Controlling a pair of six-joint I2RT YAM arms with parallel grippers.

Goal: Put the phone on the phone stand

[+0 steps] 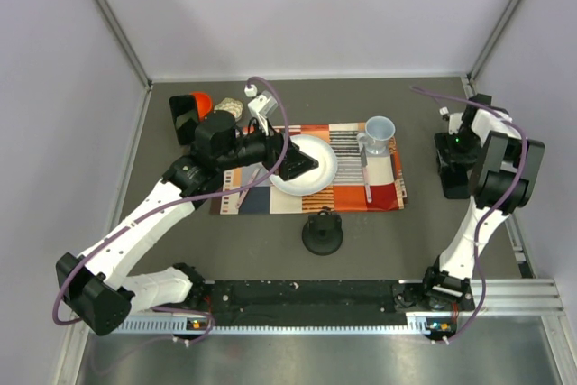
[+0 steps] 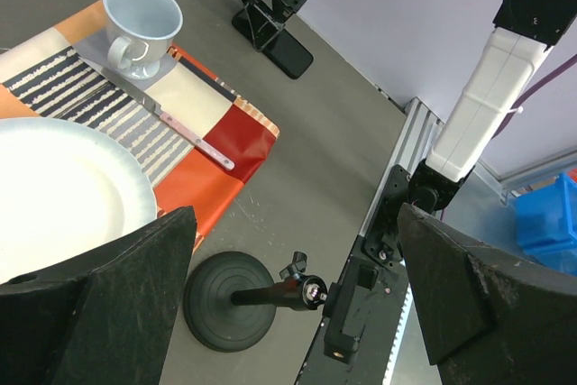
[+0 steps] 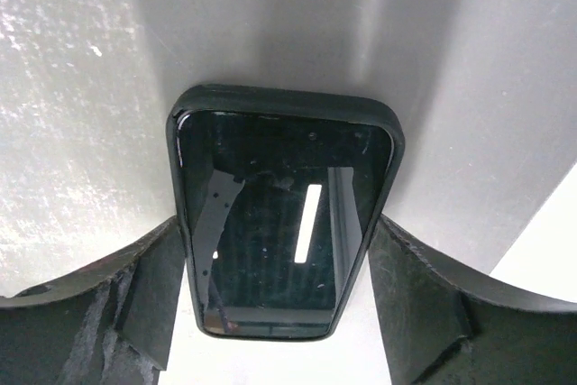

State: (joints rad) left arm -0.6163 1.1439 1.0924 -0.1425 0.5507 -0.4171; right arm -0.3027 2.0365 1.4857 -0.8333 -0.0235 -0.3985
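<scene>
- Right jaws are straddling the phone across its width, with black fingers lying along each long side, just beside or touching the case. Whether they are pinching it yet, I cannot tell.
- Phone is lying flat, screen up, on the bare grey worktop, well to the right of the white plate and off the striped placemat. A grip from above across the narrow sides is probably suiting so thin a thing.
- Left jaws are hanging spread wide and empty over the plate, seemingly idling while the right arm is working.
- Phone stand is plain to see. The round black disc in front of the plate is its base.
- Black clamp post is standing just in front of the plate. It is looking like the phone stand.
- Carrying the phone across the plate is likely calling for a firm pinch, the glossy case being slippery.
</scene>
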